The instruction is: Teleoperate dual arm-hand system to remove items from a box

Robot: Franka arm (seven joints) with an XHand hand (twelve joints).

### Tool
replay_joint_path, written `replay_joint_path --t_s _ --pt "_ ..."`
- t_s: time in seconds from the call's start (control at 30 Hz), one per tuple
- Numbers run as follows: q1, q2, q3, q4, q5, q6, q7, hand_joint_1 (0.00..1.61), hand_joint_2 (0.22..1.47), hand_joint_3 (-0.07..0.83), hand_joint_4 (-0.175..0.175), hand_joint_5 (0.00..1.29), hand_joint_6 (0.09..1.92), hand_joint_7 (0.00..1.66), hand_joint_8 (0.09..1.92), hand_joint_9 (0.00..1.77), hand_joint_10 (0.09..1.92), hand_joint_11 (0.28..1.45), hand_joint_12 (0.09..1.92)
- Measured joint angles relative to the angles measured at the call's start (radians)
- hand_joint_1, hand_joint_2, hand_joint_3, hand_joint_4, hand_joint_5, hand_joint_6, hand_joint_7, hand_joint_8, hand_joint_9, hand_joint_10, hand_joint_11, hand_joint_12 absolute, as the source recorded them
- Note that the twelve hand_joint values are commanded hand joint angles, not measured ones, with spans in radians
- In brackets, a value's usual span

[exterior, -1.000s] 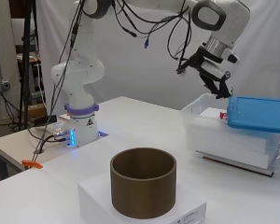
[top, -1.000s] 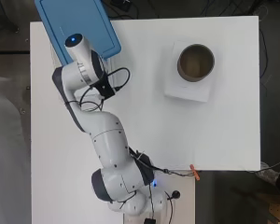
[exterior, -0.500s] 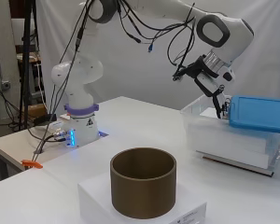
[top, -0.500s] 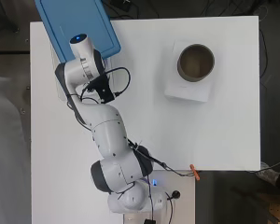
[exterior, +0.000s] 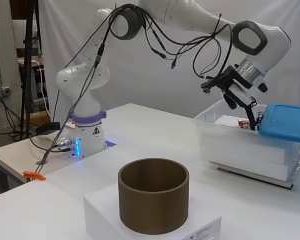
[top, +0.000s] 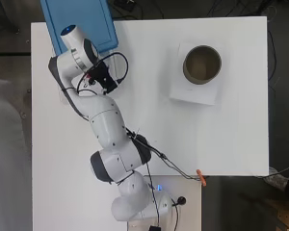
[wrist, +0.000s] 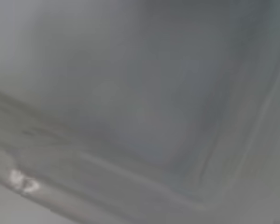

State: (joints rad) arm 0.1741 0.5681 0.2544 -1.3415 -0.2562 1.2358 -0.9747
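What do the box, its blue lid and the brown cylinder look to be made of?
Box: looks like translucent plastic, its contents showing dimly through the walls. Blue lid: likely opaque plastic, smooth with rounded moulded edges. Brown cylinder: matte, thin-walled and open-topped, possibly cardboard or plastic; the look leaves it open.

I see the white table (top: 231, 144) carrying a clear box (exterior: 240, 142) at one edge. Well apart sits a white block (top: 192, 91) — brown ring (exterior: 153, 195) on top.
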Motion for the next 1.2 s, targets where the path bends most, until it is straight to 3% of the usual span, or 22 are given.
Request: replay_joint_path --t_s 0.07,0.2,0.27,0.3,0.37,0.5,0.6,0.67,0.87,1.07,1.2 --pt "0.002 -0.026 0.005 -0.033 -0.012 0.022 -0.024 0.25 1.13 0.005 0.018 0.42 0.09 0.21 0.09 0.25 0.09 0.42 0.09" --pt "0.007 -0.074 0.019 -0.046 -0.043 0.032 -0.063 0.26 1.14 0.005 0.011 0.42 0.09 0.21 0.09 0.24 0.09 0.41 0.09" --pt "0.009 -0.079 0.022 -0.041 -0.048 0.035 -0.069 0.37 1.14 -0.005 -0.021 0.43 0.09 0.28 0.09 0.30 0.09 0.43 0.09" --pt "0.010 -0.079 0.025 -0.044 -0.051 0.040 -0.065 0.41 1.11 -0.017 -0.042 0.36 0.09 0.29 0.09 0.31 0.09 0.43 0.09" --pt "0.015 -0.092 0.031 -0.065 -0.066 0.069 -0.048 0.44 1.06 -0.015 -0.055 0.33 0.09 0.44 0.09 0.49 0.09 0.50 0.09" --pt "0.024 -0.211 0.029 -0.276 -0.121 0.298 0.029 0.43 0.91 -0.021 -0.053 0.22 0.09 0.25 0.09 0.31 0.09 0.43 0.09" --pt "0.029 -0.276 0.030 -0.456 -0.136 0.514 0.066 0.45 0.88 -0.016 -0.024 0.16 0.09 0.20 0.09 0.26 0.09 0.40 0.09" --pt "0.032 -0.302 0.034 -0.528 -0.150 0.596 0.088 0.45 0.87 -0.016 -0.013 0.14 0.09 0.19 0.09 0.25 0.09 0.39 0.09" --pt "0.043 -0.323 0.039 -0.487 -0.197 0.577 0.106 0.48 0.89 -0.004 -0.005 0.14 0.09 0.18 0.09 0.26 0.09 0.39 0.09" --pt "0.059 -0.249 -0.006 -0.347 -0.189 0.490 0.163 0.45 0.91 0.005 -0.036 0.24 0.09 0.33 0.09 0.41 0.09 0.47 0.09" --pt "0.061 -0.200 -0.033 -0.324 -0.173 0.487 0.154 0.45 0.91 0.001 -0.055 0.21 0.09 0.24 0.09 0.33 0.09 0.46 0.09"
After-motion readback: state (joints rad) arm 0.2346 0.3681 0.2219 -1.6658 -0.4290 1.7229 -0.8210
